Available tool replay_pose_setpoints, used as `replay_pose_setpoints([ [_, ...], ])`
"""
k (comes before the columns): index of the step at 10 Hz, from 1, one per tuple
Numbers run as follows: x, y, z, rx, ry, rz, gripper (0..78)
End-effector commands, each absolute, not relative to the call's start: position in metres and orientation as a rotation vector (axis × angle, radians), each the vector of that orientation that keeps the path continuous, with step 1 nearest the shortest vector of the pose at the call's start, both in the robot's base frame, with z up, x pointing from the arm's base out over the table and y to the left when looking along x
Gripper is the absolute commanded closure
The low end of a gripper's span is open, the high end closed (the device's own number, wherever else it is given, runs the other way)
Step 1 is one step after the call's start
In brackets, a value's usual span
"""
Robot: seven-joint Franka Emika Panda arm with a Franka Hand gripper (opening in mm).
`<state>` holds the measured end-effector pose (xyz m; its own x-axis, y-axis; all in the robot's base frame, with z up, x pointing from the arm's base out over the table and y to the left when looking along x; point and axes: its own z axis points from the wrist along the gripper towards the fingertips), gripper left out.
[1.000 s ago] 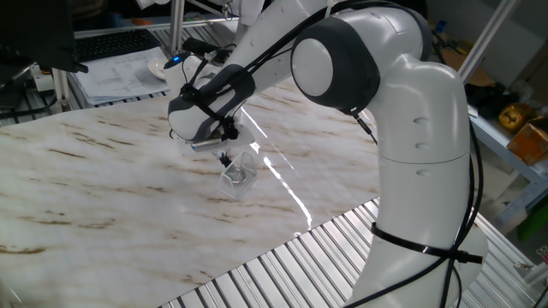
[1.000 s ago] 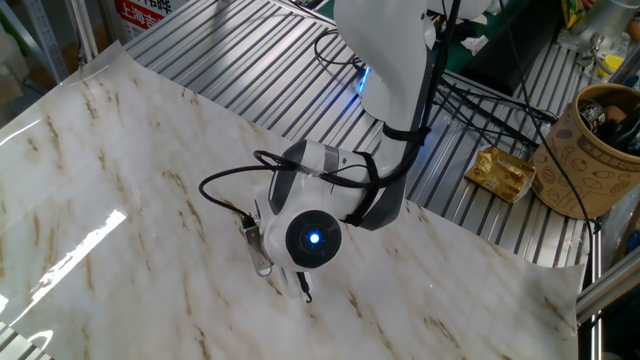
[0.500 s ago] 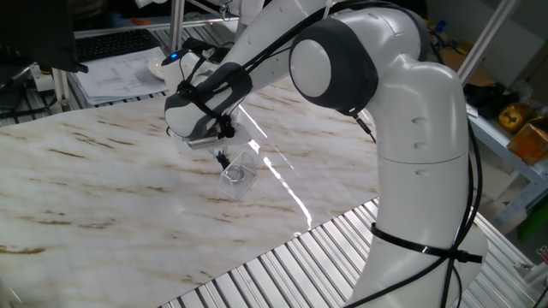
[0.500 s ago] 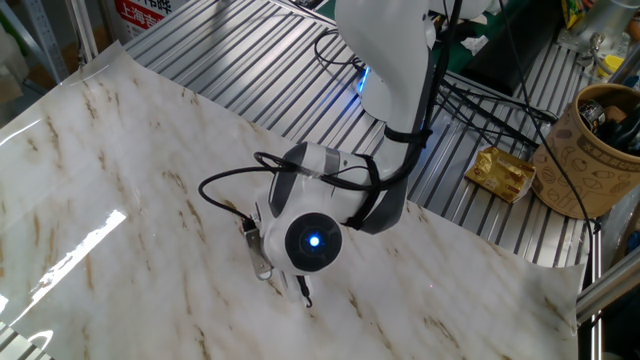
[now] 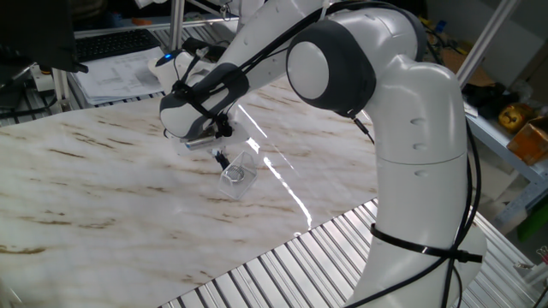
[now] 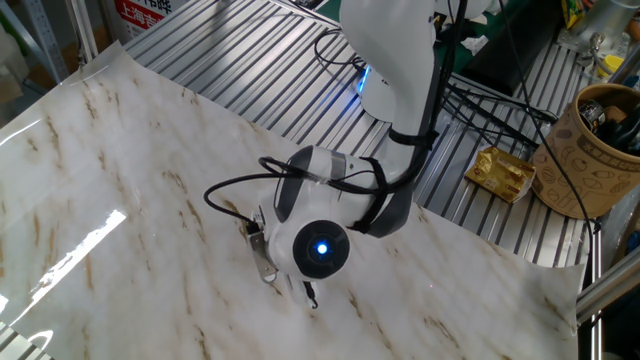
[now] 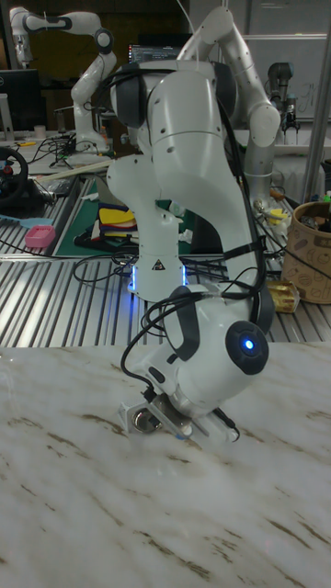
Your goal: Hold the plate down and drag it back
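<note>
The tiny round silvery-clear plate lies on a clear rectangular plastic piece on the marble-patterned table, nearer the table's ribbed-metal edge than its far edge. Just beyond it, the two-finger gripper of the white robot arm points down at the plate's far rim; contact cannot be confirmed. The gripper is shut; the wrist hides the fingers in the other two views. A brown patterned cup stands beyond the table's far corner.

Gripper low over the marble table, clear plastic piece just beside it
</note>
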<state>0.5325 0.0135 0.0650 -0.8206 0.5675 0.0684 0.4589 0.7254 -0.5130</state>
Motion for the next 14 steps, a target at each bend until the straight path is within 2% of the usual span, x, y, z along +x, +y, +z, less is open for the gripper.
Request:
replay_pose_setpoints([
  [1,0.5314,0.0125,0.0657,-0.824,-2.71,0.718,77.6],
  [9,0.5311,0.0117,0.0579,-0.839,-2.713,0.723,77.6],
  [14,0.534,0.0137,0.0593,-0.861,-2.745,0.661,77.6],
])
